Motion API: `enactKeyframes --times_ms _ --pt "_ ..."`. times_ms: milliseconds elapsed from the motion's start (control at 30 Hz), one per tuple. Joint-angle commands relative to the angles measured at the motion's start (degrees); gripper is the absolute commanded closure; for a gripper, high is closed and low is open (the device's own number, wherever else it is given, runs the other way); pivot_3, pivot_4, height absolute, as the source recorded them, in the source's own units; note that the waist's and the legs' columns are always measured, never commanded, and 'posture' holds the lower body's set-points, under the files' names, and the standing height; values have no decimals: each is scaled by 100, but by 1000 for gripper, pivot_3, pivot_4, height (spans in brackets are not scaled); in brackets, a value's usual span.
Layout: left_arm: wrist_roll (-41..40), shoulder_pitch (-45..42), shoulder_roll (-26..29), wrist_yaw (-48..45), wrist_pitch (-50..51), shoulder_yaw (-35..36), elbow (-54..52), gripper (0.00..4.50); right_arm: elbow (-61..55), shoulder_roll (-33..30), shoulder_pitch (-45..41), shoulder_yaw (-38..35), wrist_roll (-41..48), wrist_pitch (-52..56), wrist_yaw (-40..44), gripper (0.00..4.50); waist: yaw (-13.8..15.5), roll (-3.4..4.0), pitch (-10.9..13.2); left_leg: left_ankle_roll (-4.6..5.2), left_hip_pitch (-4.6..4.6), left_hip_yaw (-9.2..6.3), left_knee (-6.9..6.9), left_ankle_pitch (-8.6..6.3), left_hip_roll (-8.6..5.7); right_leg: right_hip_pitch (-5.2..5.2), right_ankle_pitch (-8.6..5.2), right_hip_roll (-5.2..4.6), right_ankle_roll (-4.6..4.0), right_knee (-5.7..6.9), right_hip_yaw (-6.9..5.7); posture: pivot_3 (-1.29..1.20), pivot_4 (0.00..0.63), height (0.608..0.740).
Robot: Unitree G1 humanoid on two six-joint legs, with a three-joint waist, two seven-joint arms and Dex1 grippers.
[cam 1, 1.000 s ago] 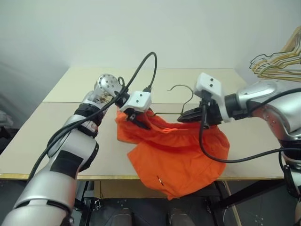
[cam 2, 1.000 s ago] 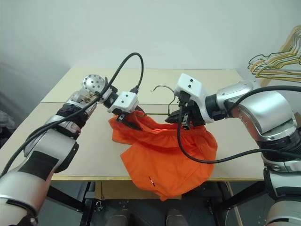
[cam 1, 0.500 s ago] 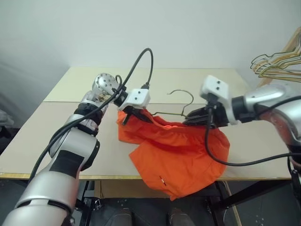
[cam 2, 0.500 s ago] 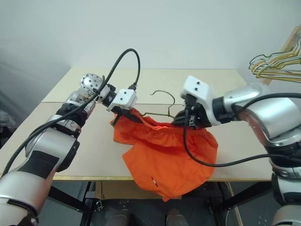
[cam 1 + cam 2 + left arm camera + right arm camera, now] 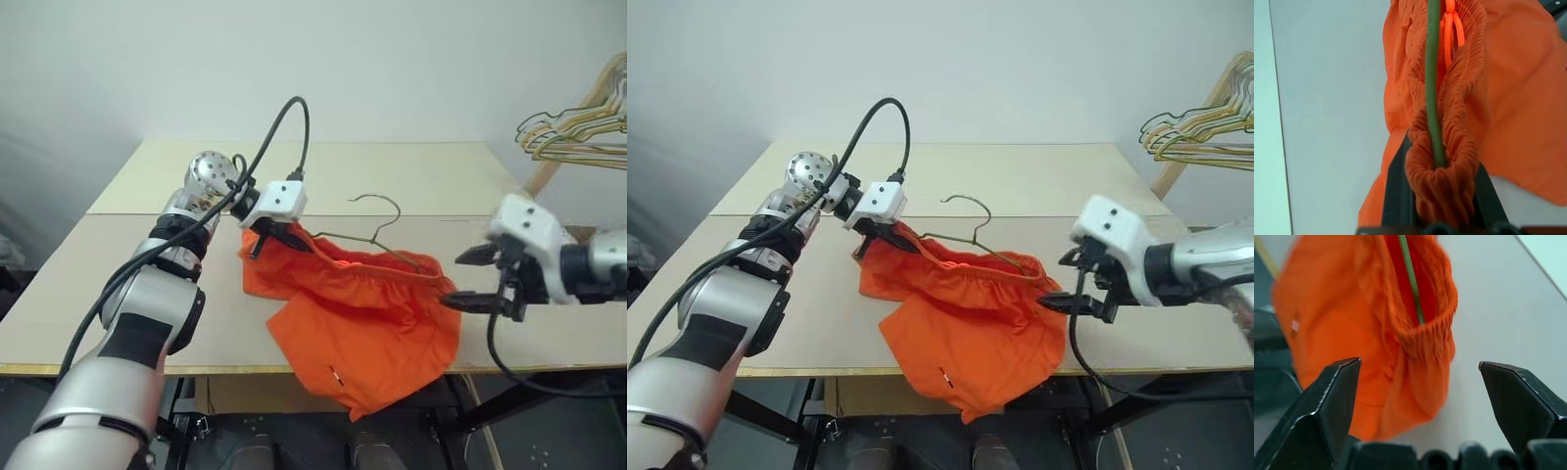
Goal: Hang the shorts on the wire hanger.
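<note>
Left eye view: left hand clamped on the shorts waistband with the wire hanger threaded through | right hand spread wide, just beside the waistband's other end, holding nothing | shorts drape over the desk front edge, hanger hook above the waistband.

We see the shorts as soft matt orange cloth (waistband ribbed, gathered), bunched between the left gripper fingers; through it runs the wire hanger, thin smooth olive metal, above a matt table.
</note>
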Motion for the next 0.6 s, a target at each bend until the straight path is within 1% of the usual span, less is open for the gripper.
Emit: enactKeyframes --times_ms 33,67,100,133,200,400,467,600 --pt "-5 -129 2 -20 3 209 -51 4500 314 285 -298 519 -443 -263 -346 19 -5 1 0 0 -3 1 0 0 -1 -3 0 0 0 0 1 -8 0 740" --pt "8 -132 -4 -21 3 227 -51 4500 392 379 -373 630 -497 -287 -381 378 -14 1 0 0 -3 1 0 0 -1 -4 1 0 -1 0 2 -8 0 740" --pt "19 -137 -3 -22 0 241 -53 4500 452 483 -454 680 -493 -286 -386 564 -14 1 1 0 -4 1 -1 0 -2 -5 2 0 -4 0 2 -8 0 740" --pt "21 -137 5 -22 -1 250 -55 4500 479 563 -526 704 -483 -260 -394 889 -11 1 1 0 -4 1 -2 0 -2 -4 11 0 -19 0 3 7 0 740" --pt "18 -135 27 -23 -9 255 -60 4500 513 637 -602 731 -477 -236 -395 1631 5 1 1 0 -6 1 -3 0 -3 -5 20 0 -34 -2 3 7 0 740" --pt "-4 -107 71 -23 -25 246 -82 4500 530 693 -584 697 -436 -335 -293 3856 64 1 1 1 -5 1 -1 0 -3 0 19 -1 -32 -2 2 13 0 740" --pt "-13 -108 68 -23 -24 242 -82 4500 525 693 -581 664 -418 -359 -246 4441 65 1 1 1 -4 0 -1 0 -2 -1 18 0 -31 -2 1 13 0 740" --pt "-187 -102 63 -23 48 173 -91 4500 493 657 -591 561 -316 -379 -84 4485 69 1 1 1 -5 1 -1 0 -3 0 19 -1 -31 -2 1 13 0 740"
